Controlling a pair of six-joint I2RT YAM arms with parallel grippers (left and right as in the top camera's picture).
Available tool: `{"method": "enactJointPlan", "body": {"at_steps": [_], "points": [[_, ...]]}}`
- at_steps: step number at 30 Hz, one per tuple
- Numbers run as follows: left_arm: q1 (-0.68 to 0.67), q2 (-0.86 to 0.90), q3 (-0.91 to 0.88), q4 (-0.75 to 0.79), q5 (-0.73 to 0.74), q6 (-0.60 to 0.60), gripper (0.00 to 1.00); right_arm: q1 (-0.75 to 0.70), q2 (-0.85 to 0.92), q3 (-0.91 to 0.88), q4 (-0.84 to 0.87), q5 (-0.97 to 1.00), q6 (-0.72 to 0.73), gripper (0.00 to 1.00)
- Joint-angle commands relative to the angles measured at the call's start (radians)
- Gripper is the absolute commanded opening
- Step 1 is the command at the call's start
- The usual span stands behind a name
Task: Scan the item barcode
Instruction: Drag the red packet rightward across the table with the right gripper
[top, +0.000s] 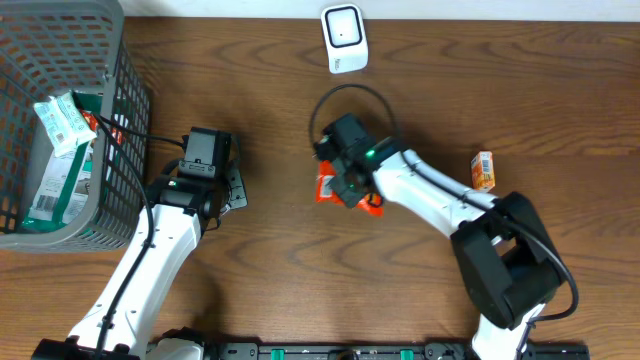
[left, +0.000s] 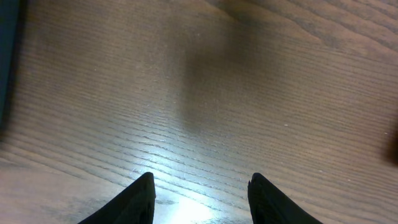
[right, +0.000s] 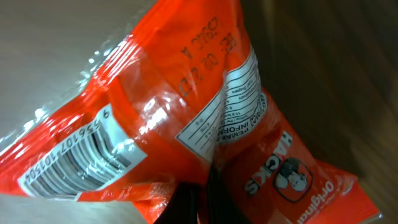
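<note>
Orange packet (right: 186, 106) is sitting pinched in our right end effector (right: 200, 190): we are clamping its edge so the barcode (right: 81, 163) just beside the grip is showing for the scanner (top: 344, 38) farther ahead. Our left end effector (left: 200, 193) is hovering parted, empty.

Mock shop checkout on a bench (top: 270, 100): basket (top: 130, 100) of packaged groceries (top: 60, 125) left of the left jaws, white barcode scanner (top: 343, 38) beyond the right jaws, barcoded snack packet (right: 186, 112) pinched between them.
</note>
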Motion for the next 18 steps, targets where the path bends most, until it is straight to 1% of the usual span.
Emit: {"method": "enactJointPlan", "body": {"at_steps": [1, 11, 18], "points": [[0.003, 0.008, -0.01, 0.0, -0.013, 0.002, 0.5, -0.079, 0.029, -0.022, -0.054, 0.077, 0.127, 0.03], [0.003, 0.008, -0.01, 0.0, -0.013, 0.002, 0.5, -0.209, 0.029, -0.022, -0.176, 0.063, 0.31, 0.04], [0.003, 0.008, -0.01, -0.001, -0.012, 0.002, 0.5, -0.285, 0.028, -0.021, -0.224, 0.063, 0.475, 0.01]]}}
